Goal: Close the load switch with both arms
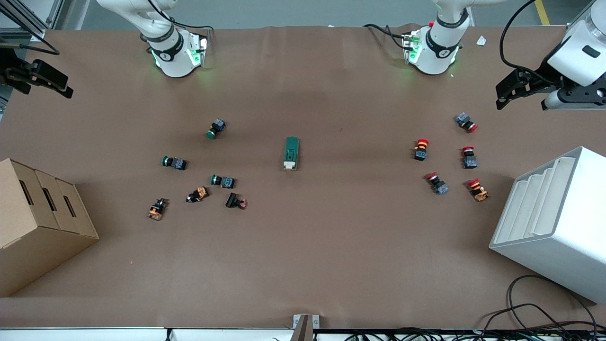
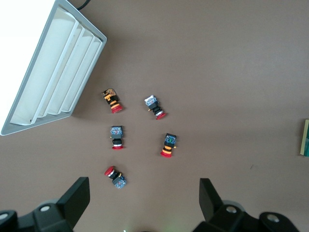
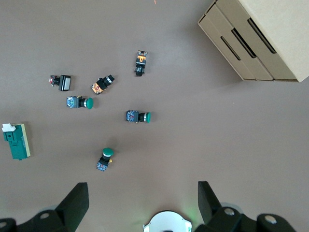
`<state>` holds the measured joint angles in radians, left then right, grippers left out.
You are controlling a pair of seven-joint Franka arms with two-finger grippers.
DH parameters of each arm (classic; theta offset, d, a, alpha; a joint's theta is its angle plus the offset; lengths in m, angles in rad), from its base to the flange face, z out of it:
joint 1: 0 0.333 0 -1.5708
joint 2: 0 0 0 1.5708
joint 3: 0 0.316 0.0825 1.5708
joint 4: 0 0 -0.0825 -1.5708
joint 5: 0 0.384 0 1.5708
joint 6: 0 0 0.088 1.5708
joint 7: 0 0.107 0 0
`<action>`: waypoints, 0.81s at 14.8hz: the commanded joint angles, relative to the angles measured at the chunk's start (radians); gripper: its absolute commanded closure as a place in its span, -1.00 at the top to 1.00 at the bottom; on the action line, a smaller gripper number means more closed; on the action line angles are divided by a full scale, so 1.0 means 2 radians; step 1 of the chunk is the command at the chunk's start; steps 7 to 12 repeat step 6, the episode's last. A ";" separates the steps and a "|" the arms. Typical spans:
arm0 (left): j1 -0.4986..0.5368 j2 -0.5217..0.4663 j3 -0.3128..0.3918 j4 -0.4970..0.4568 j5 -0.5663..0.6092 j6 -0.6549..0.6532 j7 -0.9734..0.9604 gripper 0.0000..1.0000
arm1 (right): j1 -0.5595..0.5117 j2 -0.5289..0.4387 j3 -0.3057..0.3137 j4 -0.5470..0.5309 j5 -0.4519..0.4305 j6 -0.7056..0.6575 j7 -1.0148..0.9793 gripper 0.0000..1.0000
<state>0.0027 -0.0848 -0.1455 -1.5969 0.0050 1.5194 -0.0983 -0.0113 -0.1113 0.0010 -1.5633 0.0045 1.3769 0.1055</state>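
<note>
Matte brown table cover [image 1: 303, 246], boxy dark-green load switch [image 1: 291, 153] at centre frame, left gripper [image 1: 513, 90] upper right, right gripper [image 1: 40, 78] upper left, both spread wide, holding nothing.

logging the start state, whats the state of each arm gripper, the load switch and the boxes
left gripper: open, raised over the table's left-arm end
right gripper: open, raised over the right-arm end
dark-green rectangular load switch: flat mid-table, untouched
brown cardboard box: slots empty
white plastic tiered bin: empty
</note>
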 commanded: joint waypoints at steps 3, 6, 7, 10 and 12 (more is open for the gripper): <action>0.003 0.005 0.000 0.012 -0.006 -0.016 0.011 1.00 | -0.009 -0.015 0.006 -0.016 0.015 0.010 -0.020 1.00; 0.002 0.005 0.000 0.012 -0.006 -0.016 0.010 1.00 | -0.008 -0.016 0.006 -0.016 0.020 0.010 -0.024 1.00; 0.002 0.005 0.000 0.012 -0.006 -0.016 0.010 1.00 | -0.008 -0.016 0.006 -0.016 0.020 0.010 -0.024 1.00; 0.002 0.005 0.000 0.012 -0.006 -0.016 0.010 1.00 | -0.008 -0.016 0.006 -0.016 0.020 0.010 -0.024 1.00; 0.002 0.005 0.000 0.012 -0.006 -0.016 0.010 1.00 | -0.008 -0.016 0.006 -0.016 0.020 0.010 -0.024 1.00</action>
